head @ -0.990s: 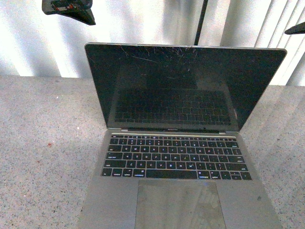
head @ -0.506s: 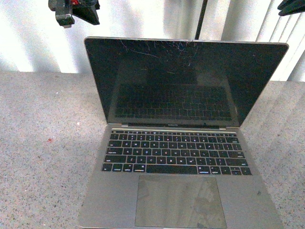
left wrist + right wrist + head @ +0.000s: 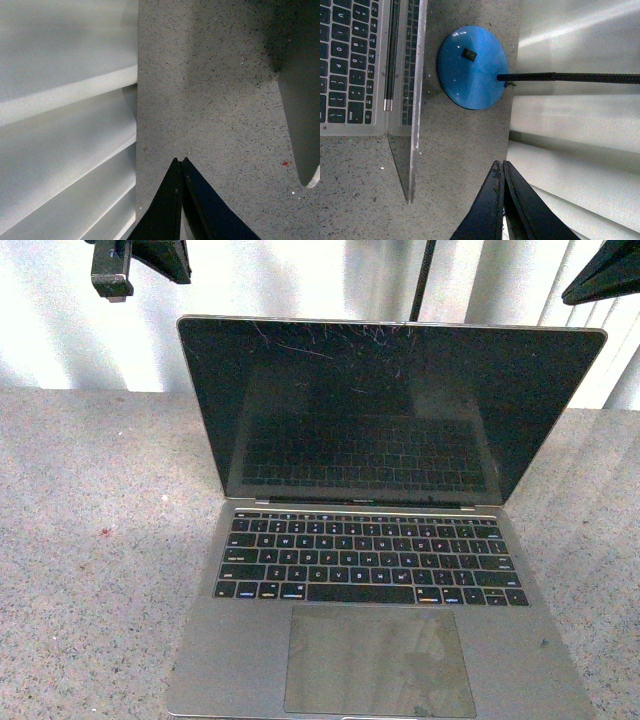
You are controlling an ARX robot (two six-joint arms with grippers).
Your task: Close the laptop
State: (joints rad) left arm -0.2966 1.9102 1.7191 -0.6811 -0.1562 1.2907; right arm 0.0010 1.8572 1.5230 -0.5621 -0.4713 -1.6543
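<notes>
The silver-grey laptop stands open on the speckled table, its scratched black screen upright and facing me. My left gripper hangs shut and empty above and behind the lid's left corner. My right gripper hangs shut and empty above the lid's right corner. In the left wrist view the shut gripper is over bare table, with the lid's edge off to one side. In the right wrist view the shut gripper is behind the lid edge; the keyboard shows beyond it.
A blue round lamp base with a black gooseneck stands right behind the laptop lid; its stem rises behind the screen. White vertical blinds close off the back of the speckled table.
The front camera's view has shifted, so the laptop shows slightly higher. Both grippers have moved slightly at the top corners; the right one now shows more in frame.
</notes>
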